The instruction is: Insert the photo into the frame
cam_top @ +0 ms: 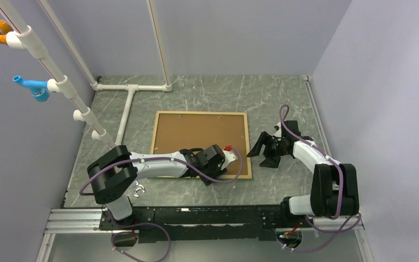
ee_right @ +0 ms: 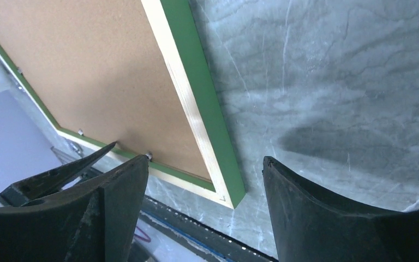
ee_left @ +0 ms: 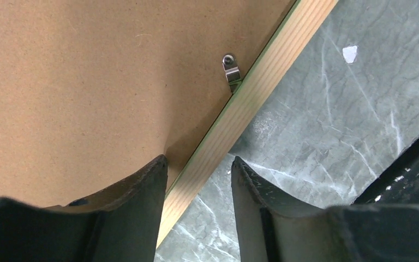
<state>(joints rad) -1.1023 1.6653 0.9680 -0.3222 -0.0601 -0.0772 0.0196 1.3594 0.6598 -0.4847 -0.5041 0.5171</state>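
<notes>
Frame (cam_top: 247, 142) flat on table (cam_top: 283, 98), back up, board (cam_top: 196, 131) seated inside. Left gripper (ee_left: 198, 164) half open, straddling frame's front rail, nothing clamped. Right gripper (ee_right: 204, 161) wide open, empty, beside frame.

The frame (cam_top: 202, 113) lay flat on the worktop (cam_top: 283, 93) near its middle, with the backing board (cam_top: 196, 131) set inside it. A clip (ee_left: 231, 68) sat on the board against the front rail. The left arm's fingers (ee_left: 142, 196) stood astride that rail near its middle. The right arm's fingers (ee_right: 120, 202) hung just right of the frame. A pipe rack (cam_top: 128, 106) lay behind and to the left.
</notes>
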